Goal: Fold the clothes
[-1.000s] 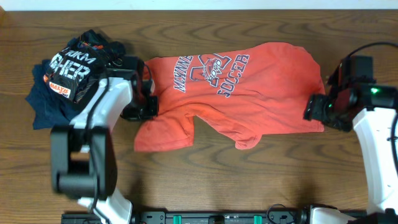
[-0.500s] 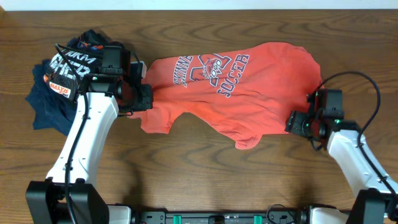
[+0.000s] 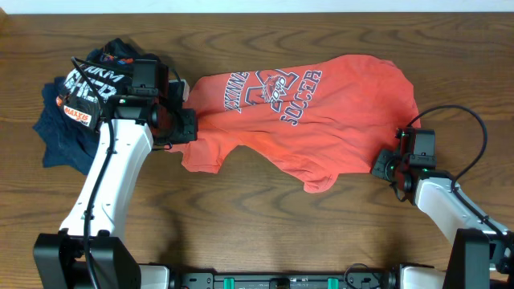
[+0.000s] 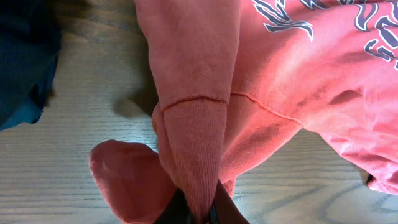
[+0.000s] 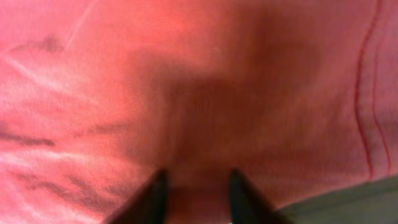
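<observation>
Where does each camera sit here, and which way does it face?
Overhead: above the table, looking straight down on the red T-shirt; left arm and right arm show.
Left wrist: on that arm, looking past the left gripper at pinched shirt fabric.
Right wrist: likewise, right gripper close against red cloth.
Shared: all show the T-shirt.

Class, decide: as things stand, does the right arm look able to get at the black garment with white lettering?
Probably not. The right gripper sits at the right edge of the red T-shirt, while the black garment lies beyond its far left end.
</observation>
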You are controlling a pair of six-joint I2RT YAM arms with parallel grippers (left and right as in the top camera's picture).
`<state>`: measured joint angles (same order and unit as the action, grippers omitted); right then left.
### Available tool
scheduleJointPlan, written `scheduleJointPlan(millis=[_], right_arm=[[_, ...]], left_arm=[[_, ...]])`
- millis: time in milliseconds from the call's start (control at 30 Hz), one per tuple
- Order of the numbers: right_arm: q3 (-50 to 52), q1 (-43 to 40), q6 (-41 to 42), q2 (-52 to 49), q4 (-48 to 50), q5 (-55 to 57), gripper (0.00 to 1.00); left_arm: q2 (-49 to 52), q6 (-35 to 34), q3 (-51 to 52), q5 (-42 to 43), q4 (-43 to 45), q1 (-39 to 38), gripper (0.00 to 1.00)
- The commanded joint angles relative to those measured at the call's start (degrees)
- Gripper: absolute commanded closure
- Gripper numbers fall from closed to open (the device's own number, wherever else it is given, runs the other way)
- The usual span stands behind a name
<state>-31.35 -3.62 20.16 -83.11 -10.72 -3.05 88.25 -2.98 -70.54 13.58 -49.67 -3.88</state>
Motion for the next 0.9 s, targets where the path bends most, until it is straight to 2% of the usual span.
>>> scheduleJointPlan(millis=[0,133,300,400,500,667,867], right_arm=[[0.1,0.2,0.8,-0.2,0.7,0.8,0.99],[-1.6,0.2,0.8,1.4,-3.2,1.4,0.99],[-8.2,-0.2,0.9,7.5,-13.8,2.6,0.98],[-9.5,-0.2,5.6,9.8,-18.6,8.1,0.7],[-8.9,-0.2,12.6,9.7,-22.7,15.7,0.61],[-4.7,-1.0,17.7,6.8,-19.9,18.0,0.59],[-3.1,-1.2,18.2,0.9,-12.3,17.4,0.59]], left_arm=[[0.2,-0.3,-0.2,0.1,-0.3,0.3,0.94],[0.2,-0.3,-0.2,0.1,-0.7,0.3,0.94],[0.2,-0.3,-0.2,0.1,-0.9,0.3,0.94],[0.2,-0.3,-0.2,0.1,-0.9,0.3,0.94],[0.2,-0.3,-0.2,0.1,-0.9,0.3,0.94],[0.2,-0.3,-0.2,0.1,-0.9,0.3,0.94],[0.2,-0.3,-0.2,0.1,-0.9,0.3,0.94]])
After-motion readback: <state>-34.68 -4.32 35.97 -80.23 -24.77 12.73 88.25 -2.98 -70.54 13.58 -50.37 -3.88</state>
